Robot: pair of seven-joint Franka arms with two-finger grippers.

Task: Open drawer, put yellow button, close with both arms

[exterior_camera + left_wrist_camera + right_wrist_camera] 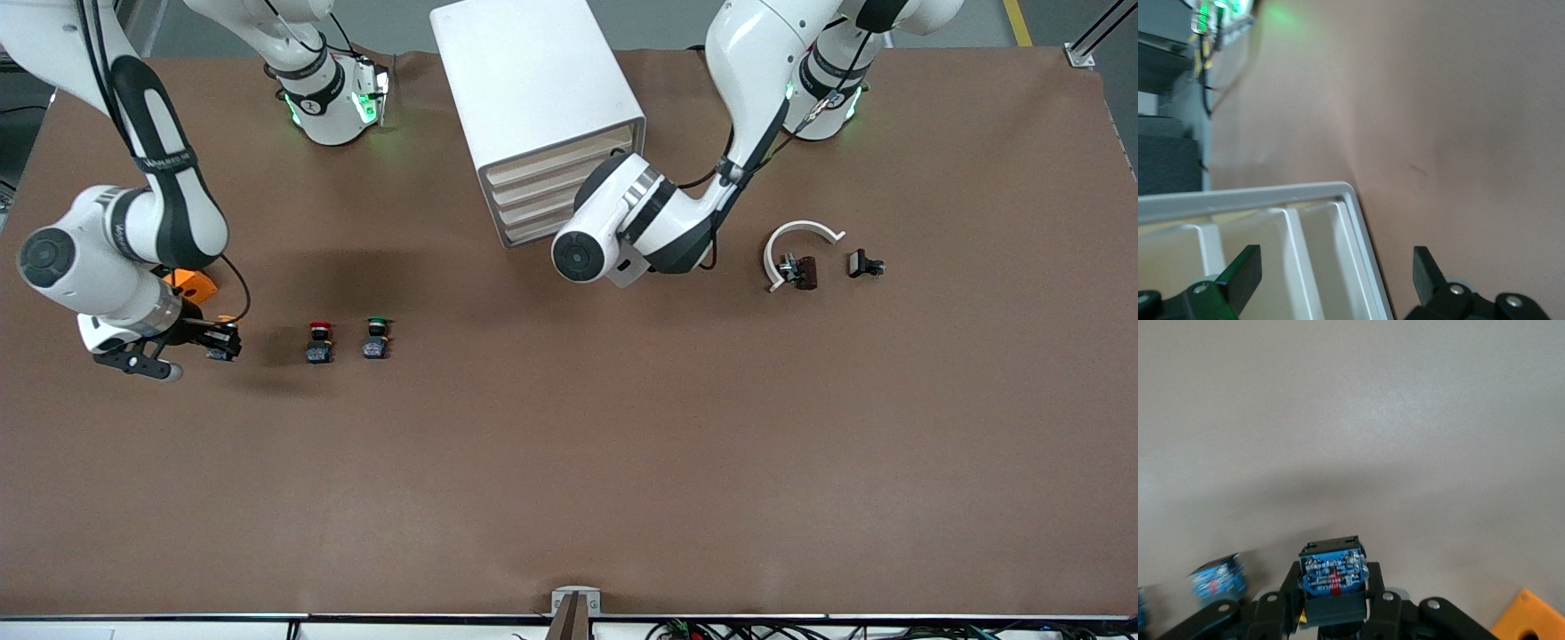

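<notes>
My right gripper [1331, 590] is shut on the yellow button [1331, 568]: its blue-labelled black body stands between the fingers and a sliver of yellow cap shows below. In the front view this gripper [224, 342] is low over the table at the right arm's end, beside the red button. The white cabinet [533, 89] stands near the arms' bases, and the left arm's hand [613, 236] hangs in front of its drawer fronts. My left gripper [1336, 260] is open in front of the cabinet [1348, 220], whose closed drawer fronts show by the fingers.
A red-capped button [319, 342] and a green-capped button [376, 339] stand side by side near the right gripper. An orange block [194, 284] lies under the right arm. Toward the left arm's end lie a white curved piece [800, 236], a brown part [805, 271] and a black clip [864, 264].
</notes>
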